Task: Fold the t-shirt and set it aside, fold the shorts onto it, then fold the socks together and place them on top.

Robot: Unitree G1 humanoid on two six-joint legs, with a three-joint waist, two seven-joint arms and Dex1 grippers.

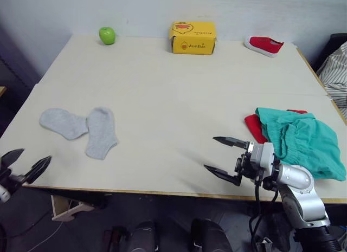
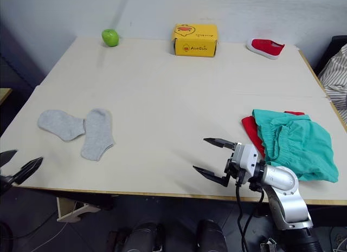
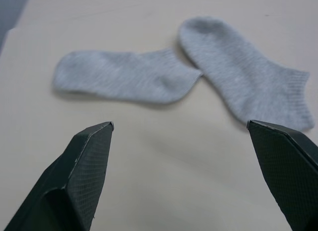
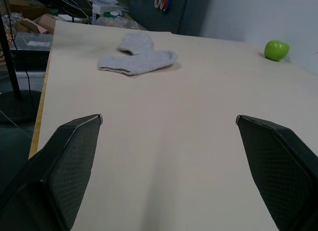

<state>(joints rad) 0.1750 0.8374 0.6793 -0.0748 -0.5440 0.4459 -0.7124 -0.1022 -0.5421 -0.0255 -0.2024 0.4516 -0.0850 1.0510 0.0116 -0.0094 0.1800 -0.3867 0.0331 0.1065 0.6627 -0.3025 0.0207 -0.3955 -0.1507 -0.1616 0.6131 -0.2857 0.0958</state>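
Two light grey socks [image 1: 87, 128] lie flat side by side on the left of the table, touching at one spot [image 3: 191, 74]. Teal-green shorts [image 1: 301, 141] lie bunched at the right edge, on top of the red t-shirt [image 1: 254, 127], which peeks out beneath them. My left gripper [image 1: 28, 163] hangs open at the table's front left corner, short of the socks. Over the front edge, left of the shorts, my right gripper [image 1: 221, 154] is open and holds nothing.
A green apple [image 1: 107, 34], a yellow box [image 1: 193, 37] and a small red shoe [image 1: 264, 45] stand along the table's far edge. Striped cloth [image 1: 336, 73] lies beyond the right edge.
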